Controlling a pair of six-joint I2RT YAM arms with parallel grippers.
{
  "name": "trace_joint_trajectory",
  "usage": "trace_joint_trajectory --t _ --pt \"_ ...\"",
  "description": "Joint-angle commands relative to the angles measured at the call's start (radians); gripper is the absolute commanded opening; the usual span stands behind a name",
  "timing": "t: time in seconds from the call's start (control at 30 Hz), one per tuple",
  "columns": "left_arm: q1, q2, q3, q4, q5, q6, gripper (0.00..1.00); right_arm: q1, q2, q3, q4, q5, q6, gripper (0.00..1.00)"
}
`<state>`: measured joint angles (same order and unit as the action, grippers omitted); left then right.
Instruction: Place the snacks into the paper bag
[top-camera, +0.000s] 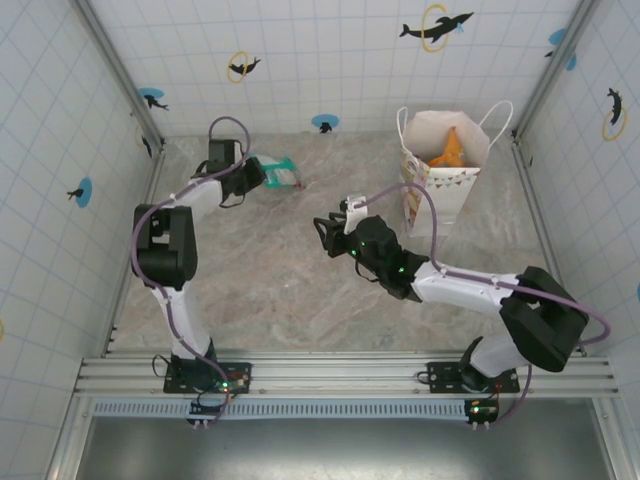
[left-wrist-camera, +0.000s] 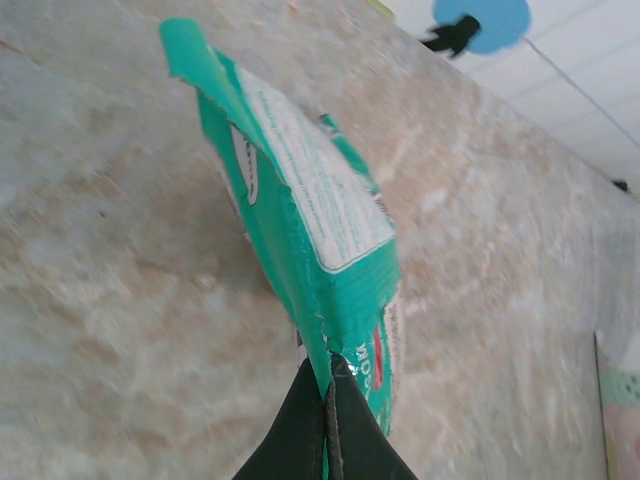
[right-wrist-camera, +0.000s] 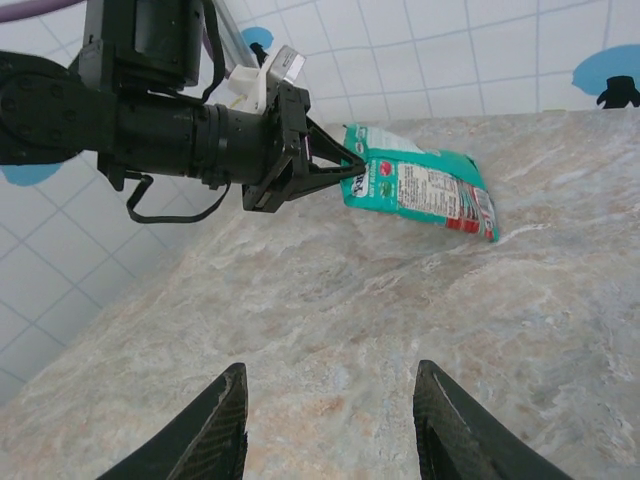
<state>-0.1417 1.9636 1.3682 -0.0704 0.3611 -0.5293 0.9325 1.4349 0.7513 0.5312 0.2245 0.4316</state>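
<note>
Marble-patterned table (top-camera: 290, 300), white tiled walls (top-camera: 330, 60). Paper bag (top-camera: 445, 185) stands upright at the far right with its mouth open, and an orange packet (top-camera: 450, 150) lies inside. Well left of the bag, the teal packet (top-camera: 284, 176) is held by one edge in the left gripper (top-camera: 262, 178), jaws pinched tight on the crimped seam. Packet's other end sits low by the table; contact unclear. Empty right gripper (top-camera: 325, 232) hovers left of the bag and nearer than it, jaws partly open, pointed toward the teal packet.
</note>
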Motion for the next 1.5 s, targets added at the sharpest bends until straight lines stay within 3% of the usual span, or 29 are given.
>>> trace_joint_trajectory --t 0.0,0.37,0.87,1.23,1.47 --pt "-0.028 -0.101 -0.028 -0.114 0.022 0.108 0.00 0.014 -0.068 -0.042 0.013 0.066 -0.017 0.46" --pt "-0.139 -0.293 -0.012 -0.407 0.056 0.402 0.00 0.025 -0.214 -0.123 -0.075 0.147 -0.068 0.46" --pt "-0.277 -0.410 0.019 -0.658 0.120 0.785 0.00 0.008 -0.383 -0.182 -0.185 0.134 -0.276 0.47" --pt "-0.415 -0.473 0.019 -0.739 0.130 0.976 0.00 -0.069 -0.412 -0.132 -0.378 -0.167 -0.446 0.48" --pt "-0.482 -0.535 -0.037 -0.730 0.152 1.127 0.00 -0.136 -0.404 -0.081 -0.490 -0.325 -0.601 0.62"
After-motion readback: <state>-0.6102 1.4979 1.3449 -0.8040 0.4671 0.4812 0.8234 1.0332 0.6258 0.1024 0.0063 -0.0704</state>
